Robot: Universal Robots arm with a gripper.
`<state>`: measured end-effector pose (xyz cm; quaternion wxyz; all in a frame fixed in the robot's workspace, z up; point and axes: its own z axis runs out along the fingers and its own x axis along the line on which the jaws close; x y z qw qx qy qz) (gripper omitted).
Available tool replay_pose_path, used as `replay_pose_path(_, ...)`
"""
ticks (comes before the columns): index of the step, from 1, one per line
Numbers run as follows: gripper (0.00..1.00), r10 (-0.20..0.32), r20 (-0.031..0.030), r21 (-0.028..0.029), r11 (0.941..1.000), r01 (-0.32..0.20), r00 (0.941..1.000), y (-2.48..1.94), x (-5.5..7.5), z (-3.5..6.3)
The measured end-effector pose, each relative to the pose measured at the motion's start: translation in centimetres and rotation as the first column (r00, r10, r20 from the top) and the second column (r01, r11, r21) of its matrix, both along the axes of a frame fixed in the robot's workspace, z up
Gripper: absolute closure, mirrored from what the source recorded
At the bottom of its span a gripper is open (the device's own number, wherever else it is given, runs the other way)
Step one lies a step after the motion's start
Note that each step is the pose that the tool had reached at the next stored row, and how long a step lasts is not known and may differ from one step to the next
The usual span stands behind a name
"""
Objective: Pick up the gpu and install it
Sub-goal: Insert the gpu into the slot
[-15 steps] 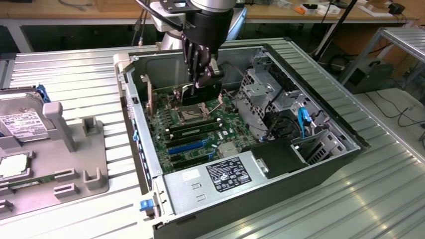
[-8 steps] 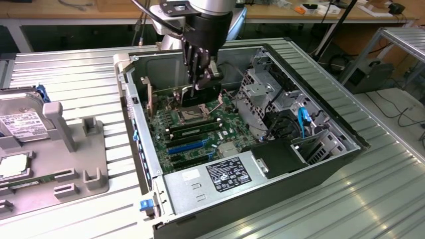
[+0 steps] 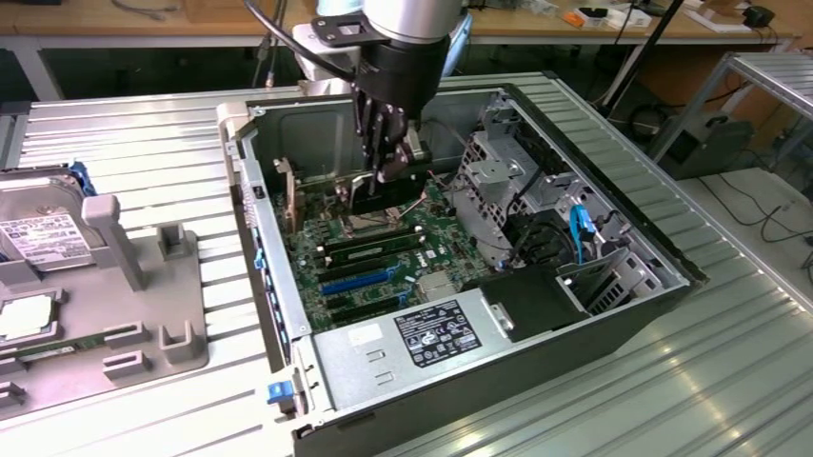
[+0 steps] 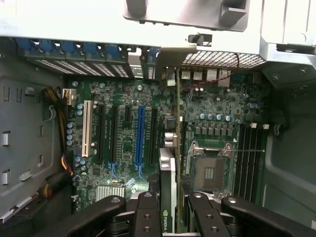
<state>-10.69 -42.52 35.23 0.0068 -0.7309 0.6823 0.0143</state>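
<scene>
Claw (image 4: pixel 170 210) clamped, arm lowered vertically

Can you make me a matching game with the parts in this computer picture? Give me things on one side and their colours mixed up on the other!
Things:
1. long slot in the middle of the motherboard
2. slot nearest the yellow-and-black cable bundle
3. end effector fingers
4. gpu held on edge by the end effector

Colours:
A. white
B. black with a green logo
C. blue
D. plain black

Pairs: 1-C, 2-A, 3-D, 4-B
</scene>
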Motion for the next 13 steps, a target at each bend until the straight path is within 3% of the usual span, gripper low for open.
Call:
replay_pose_path(7, 0.73, -0.005, 0.0000, -0.0001, 1.0000, 0.005, 1.0000, -1.45, 0.0, -0.35)
replay_pose_path(13, 0.73, -0.057, 0.0000, 0.0000, 0.9984, 0.057, 0.9984, -1.63, 0.0, -0.69)
